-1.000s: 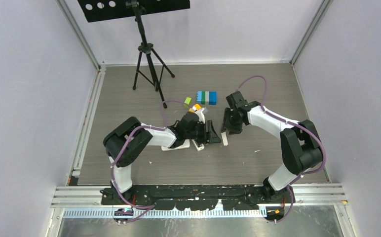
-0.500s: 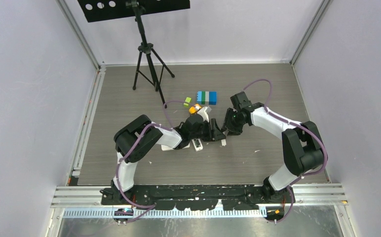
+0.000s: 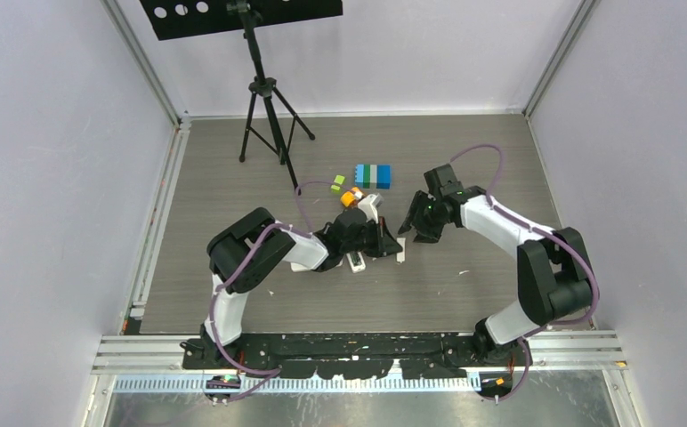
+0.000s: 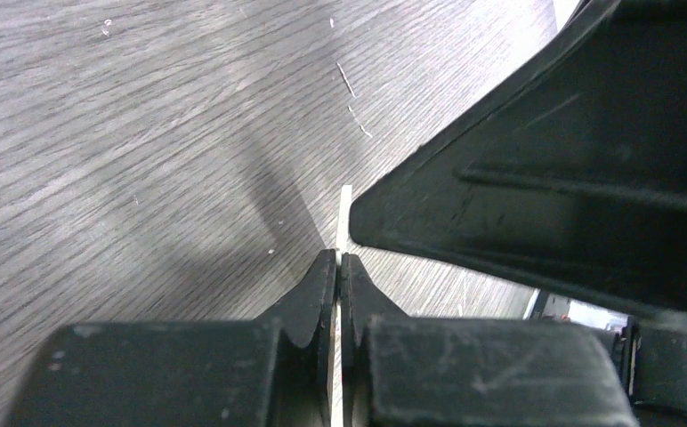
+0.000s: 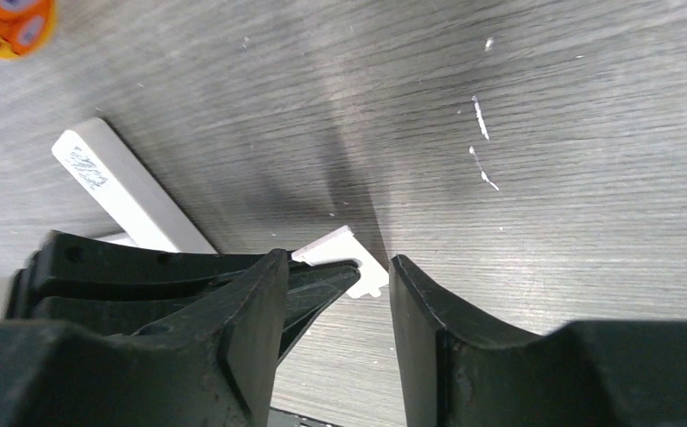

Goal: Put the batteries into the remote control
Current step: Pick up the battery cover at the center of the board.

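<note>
Left claw (image 4: 338,267) pinching shut on a thin white plate (image 5: 333,245) near the middle of the table (image 3: 233,178), white remote (image 5: 122,178) lying well in front of an orange block (image 5: 6,22), right claw (image 5: 337,263) hovering open close by the plate, batteries too small to make out.

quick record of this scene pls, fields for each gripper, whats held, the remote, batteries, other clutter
left gripper: shut on the thin white plate, seen edge-on
right gripper: open, empty, just beside the left gripper's tips
white remote: lying on the table well in front of an orange block
batteries: none made out
toy blocks: farther back on the table
</note>
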Action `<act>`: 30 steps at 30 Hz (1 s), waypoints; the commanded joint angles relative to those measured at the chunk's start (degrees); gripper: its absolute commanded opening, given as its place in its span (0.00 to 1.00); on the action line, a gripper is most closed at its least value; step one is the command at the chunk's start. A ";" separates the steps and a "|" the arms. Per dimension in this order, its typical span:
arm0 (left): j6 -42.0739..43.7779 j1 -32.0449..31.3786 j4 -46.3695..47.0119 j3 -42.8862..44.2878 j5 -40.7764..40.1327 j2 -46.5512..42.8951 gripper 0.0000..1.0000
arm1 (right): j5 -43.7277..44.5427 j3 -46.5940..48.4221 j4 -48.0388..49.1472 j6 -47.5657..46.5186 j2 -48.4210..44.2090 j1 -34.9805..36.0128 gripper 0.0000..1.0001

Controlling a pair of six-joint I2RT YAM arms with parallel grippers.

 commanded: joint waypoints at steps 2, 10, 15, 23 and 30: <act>12.41 -0.21 1.81 -1.87 1.79 -6.03 0.00 | 0.42 1.75 0.52 4.67 -8.32 -2.59 0.56; 32.73 -0.21 -3.86 -1.12 -2.40 -15.80 0.00 | -5.54 1.74 1.35 21.11 -12.78 -4.10 0.45; 45.42 -0.21 -1.53 -1.87 -5.95 -19.50 0.00 | -9.01 0.74 5.71 26.74 -15.32 -4.06 0.41; 51.70 -0.21 -1.36 -0.54 -7.56 -21.48 0.00 | -12.85 1.22 6.46 28.55 -15.97 -4.10 0.37; 54.17 -0.21 0.02 -0.58 -7.18 -21.97 0.00 | -14.34 -0.27 7.87 29.61 -15.70 -4.09 0.35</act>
